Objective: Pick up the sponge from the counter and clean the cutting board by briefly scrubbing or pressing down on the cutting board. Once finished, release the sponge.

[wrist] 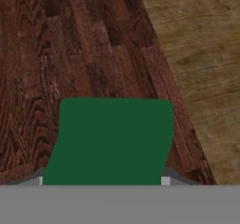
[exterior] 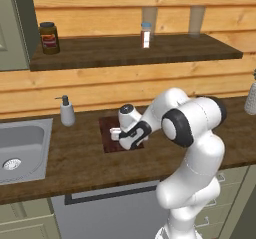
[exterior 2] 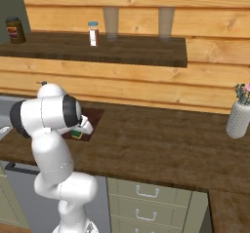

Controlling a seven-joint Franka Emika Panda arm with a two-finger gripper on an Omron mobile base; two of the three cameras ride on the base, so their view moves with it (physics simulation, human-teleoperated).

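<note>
One sponge: small rectangular block, green top over a yellow bottom layer, sits right in front of the hand camera with the gripper on either side of it; green top faces the camera.
Gripper state: closed onto the sponge, fingers at its two short sides, as far as the hand view lets me judge; fingertips mostly hidden by the block.
Sponge position: over the near right part of the cutting board, close to the board's edge; right base view shows it low at the board corner, touching or just above, cannot tell which.
Sponge handling: judged light, soft, compressible; will squash under a firm pinch, not fragile, not slippery. Best hold is across the narrow sides near mid-height, so the yellow base stays free to press flat.
Cutting board: flat dark reddish-brown wooden rectangle with strong grain; thin, stiff, lies flat, may slide if scrubbed sideways hard.
Step judged: pressing or scrubbing stage, release not yet done.
Counter: long dark brown wood-grain worktop, lighter beside the board in the hand view.
Sink: inset grey metal basin, left of the board.
Soap dispenser: small grey pump bottle, behind, between sink and board.
Shelf: higher dark wooden plank with a dark jar.
</note>
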